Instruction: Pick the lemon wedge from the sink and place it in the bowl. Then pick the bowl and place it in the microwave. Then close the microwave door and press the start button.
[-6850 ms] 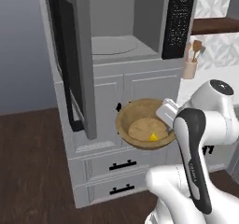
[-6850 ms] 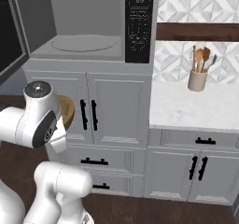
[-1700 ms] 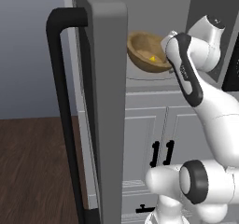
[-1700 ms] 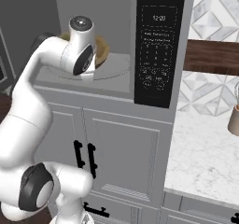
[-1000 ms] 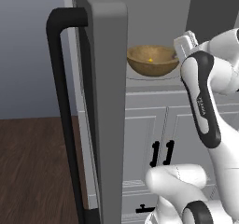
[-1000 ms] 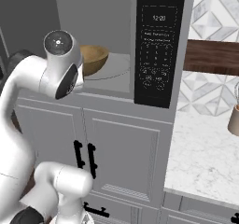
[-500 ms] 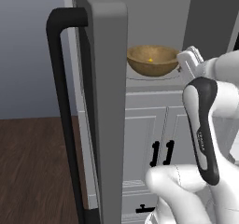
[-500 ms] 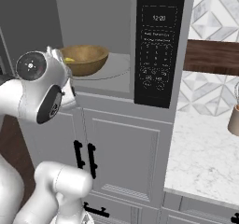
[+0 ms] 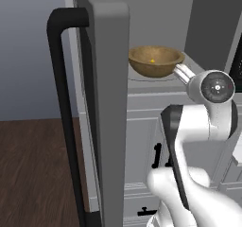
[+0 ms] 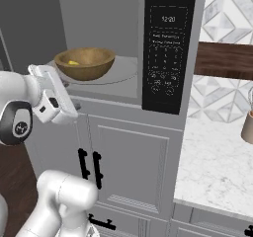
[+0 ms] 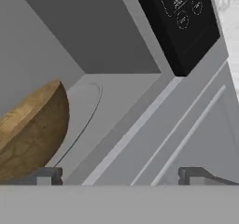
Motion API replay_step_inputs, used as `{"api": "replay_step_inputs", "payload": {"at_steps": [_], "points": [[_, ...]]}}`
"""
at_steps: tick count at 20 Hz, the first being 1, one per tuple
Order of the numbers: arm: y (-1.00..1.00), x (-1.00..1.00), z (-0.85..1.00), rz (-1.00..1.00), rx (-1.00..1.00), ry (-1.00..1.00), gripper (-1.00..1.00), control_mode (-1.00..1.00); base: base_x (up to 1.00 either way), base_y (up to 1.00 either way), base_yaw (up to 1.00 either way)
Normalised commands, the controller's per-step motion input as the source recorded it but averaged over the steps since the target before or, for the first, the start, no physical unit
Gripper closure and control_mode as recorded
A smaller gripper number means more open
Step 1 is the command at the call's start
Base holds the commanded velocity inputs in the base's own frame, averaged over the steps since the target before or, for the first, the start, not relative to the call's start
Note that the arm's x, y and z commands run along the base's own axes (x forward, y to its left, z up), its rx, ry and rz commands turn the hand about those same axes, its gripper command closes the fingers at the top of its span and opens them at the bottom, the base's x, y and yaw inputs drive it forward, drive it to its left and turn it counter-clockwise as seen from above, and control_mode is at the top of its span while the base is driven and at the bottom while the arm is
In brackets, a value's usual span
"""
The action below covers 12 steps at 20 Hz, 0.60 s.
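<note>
The brown wooden bowl sits on the round glass plate inside the open microwave, with the yellow lemon wedge lying in it. From the left side, the bowl and the wedge show past the edge of the microwave door, which stands wide open with its black bar handle toward me. My gripper is open and holds nothing. It hangs just outside the microwave's front sill, apart from the bowl. The white hand is below and in front of the bowl.
The black control panel fills the microwave's right side. Grey cabinet doors with black handles lie below. A marble counter with a utensil holder is at the right. Dark wood floor lies left of the open door.
The bowl went from in front of the low cabinets up into the microwave. The gripper let it go and drew back out and down. The bowl now rests on the plate.
</note>
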Motion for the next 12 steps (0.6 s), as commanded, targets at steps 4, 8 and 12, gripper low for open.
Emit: {"api": "replay_step_inputs", "payload": {"at_steps": [4,8,12], "points": [[-0.33,-0.11,0.00,-0.26,-0.41,0.00,-1.00,-1.00,0.00,0.00,0.00],[-0.42,-0.08,0.00,-0.27,-0.37,-0.02,-1.00,-1.00,0.00,0.00,0.00],[-0.23,-0.44,-0.13,-0.29,-0.28,-0.11,-1.00,-1.00,0.00,0.00,0.00]]}}
